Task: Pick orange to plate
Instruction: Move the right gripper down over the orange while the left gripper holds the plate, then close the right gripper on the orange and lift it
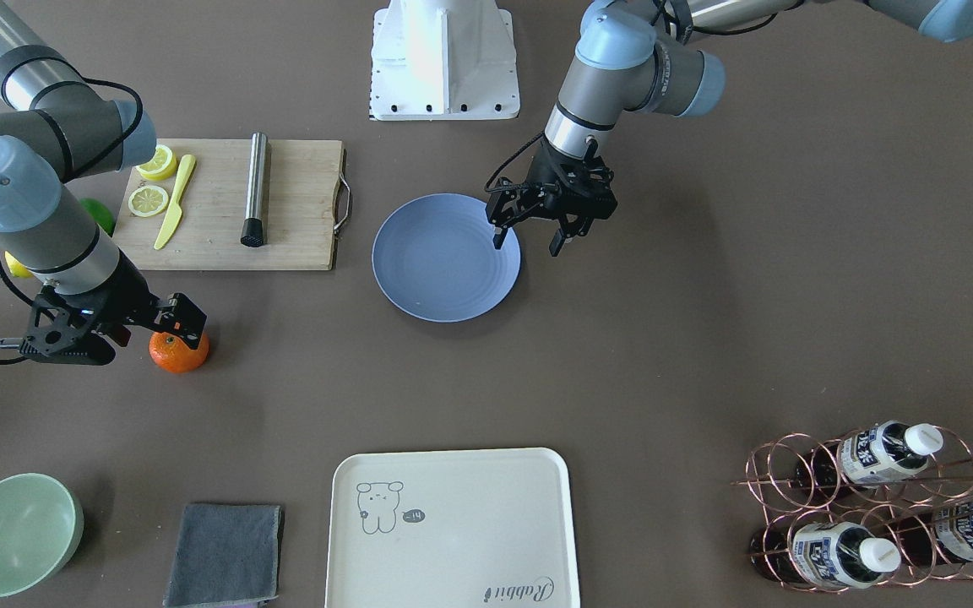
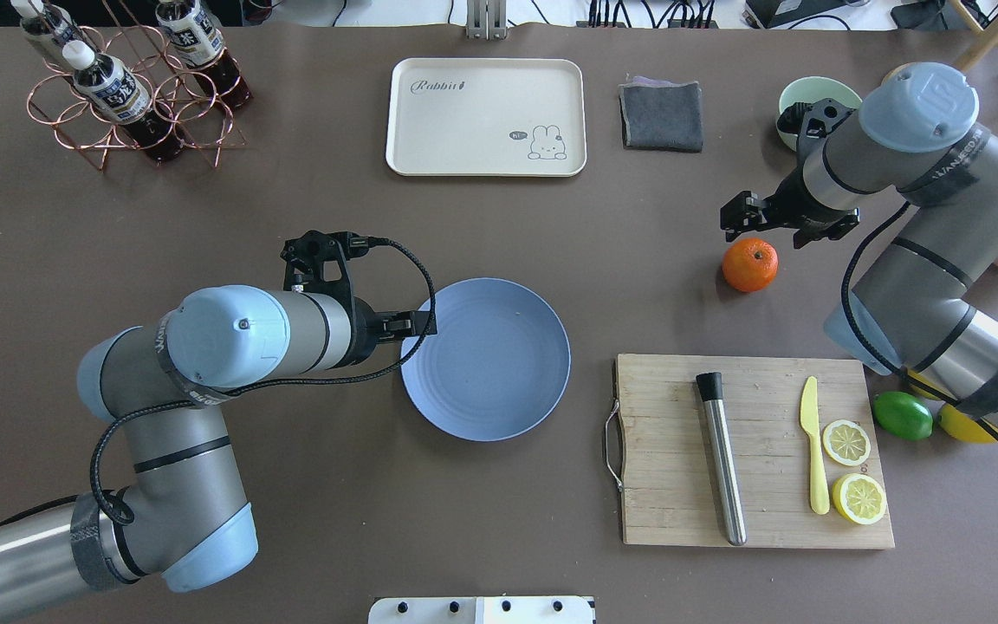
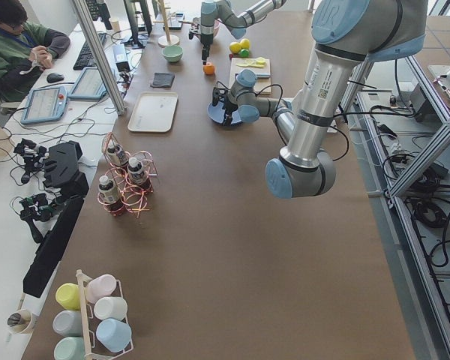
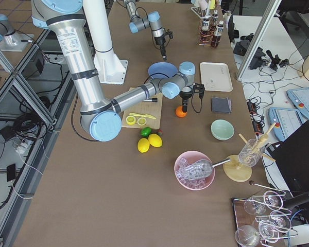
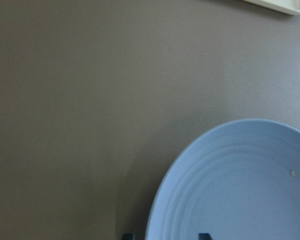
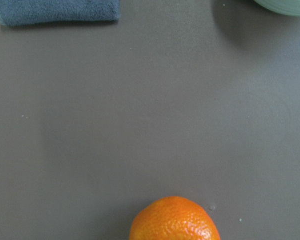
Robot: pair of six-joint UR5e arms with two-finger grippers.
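Observation:
The orange (image 2: pixel 750 264) rests on the brown table, off to the robot's right of the plate; it shows at the bottom edge of the right wrist view (image 6: pixel 175 220). My right gripper (image 2: pixel 778 224) hovers just over and slightly beyond the orange (image 1: pixel 178 352), open, holding nothing. The blue-grey plate (image 2: pixel 486 358) lies bare at mid-table. Above its rim on the robot's left hangs my left gripper (image 1: pixel 527 242), open and empty. In the left wrist view one fingertip (image 5: pixel 127 235) sits outside the plate (image 5: pixel 240 185) and the other over it.
A wooden cutting board (image 2: pixel 672 468) holds a steel rod, a yellow knife and two lemon halves. A lime (image 2: pixel 902 416) and two lemons (image 2: pixel 962 425) lie beside it. Farther off are a cream tray (image 2: pixel 486 117), a grey cloth (image 2: pixel 661 115), a green bowl (image 1: pixel 13 532) and a bottle rack (image 2: pixel 131 87).

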